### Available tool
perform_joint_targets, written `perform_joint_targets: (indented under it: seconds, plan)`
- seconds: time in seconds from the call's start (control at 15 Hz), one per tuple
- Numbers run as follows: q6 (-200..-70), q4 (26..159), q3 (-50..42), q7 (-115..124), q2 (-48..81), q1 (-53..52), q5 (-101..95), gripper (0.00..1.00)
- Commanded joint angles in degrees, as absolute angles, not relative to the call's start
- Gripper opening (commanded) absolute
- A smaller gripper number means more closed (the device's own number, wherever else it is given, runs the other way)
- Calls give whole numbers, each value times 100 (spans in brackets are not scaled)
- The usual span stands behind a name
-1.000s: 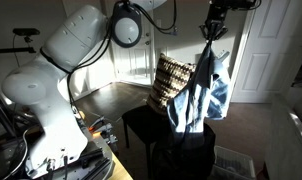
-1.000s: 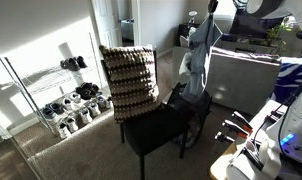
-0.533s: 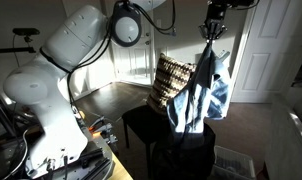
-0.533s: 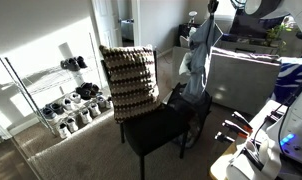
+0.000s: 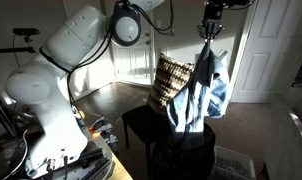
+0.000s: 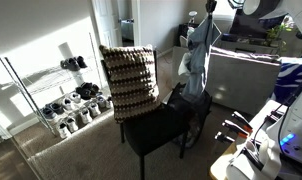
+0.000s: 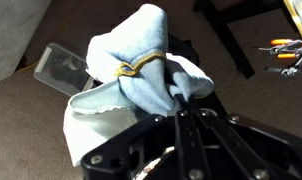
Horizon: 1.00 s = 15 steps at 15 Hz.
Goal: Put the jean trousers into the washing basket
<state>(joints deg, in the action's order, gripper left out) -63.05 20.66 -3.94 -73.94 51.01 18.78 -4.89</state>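
Note:
The jean trousers point(image 5: 199, 95) hang limp from my gripper point(image 5: 207, 34), light blue with darker folds, in both exterior views point(image 6: 198, 58). The gripper point(image 6: 208, 9) is high up and shut on the top of the trousers. In the wrist view the fingers point(image 7: 179, 100) are pinched together on a bunched fold of blue denim point(image 7: 141, 55). The black washing basket point(image 5: 186, 152) stands below the hanging trousers, their lower end at about its rim. It also shows in an exterior view point(image 6: 189, 112) behind the chair.
A black chair point(image 6: 156, 128) carries a brown-and-cream patterned cushion point(image 6: 129, 80) on its back. A shoe rack point(image 6: 51, 95) stands by the wall. A clear plastic box point(image 6: 241, 75) is beside the basket. White doors point(image 5: 266, 50) are behind.
The gripper with the trousers has shifted very slightly; otherwise nothing has visibly changed.

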Motion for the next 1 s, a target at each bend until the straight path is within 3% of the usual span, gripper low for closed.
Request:
perform_joint_targets:
  seconds: [0.0, 0.33, 0.67, 0.8, 0.93]
  plan:
    - [-6353, 2204, -385, -7377, 5017, 1872, -499, 2]
    - [-6378, 2245, -416, -7266, 5116, 1789, -544, 0]
    - [-6354, 2494, -417, -6915, 5826, 1480, -539, 0]
    - [-6088, 2018, -393, -6920, 6404, 1373, -609, 0]
    - [-6206, 2562, -513, -7048, 6366, 1244, -665, 0]
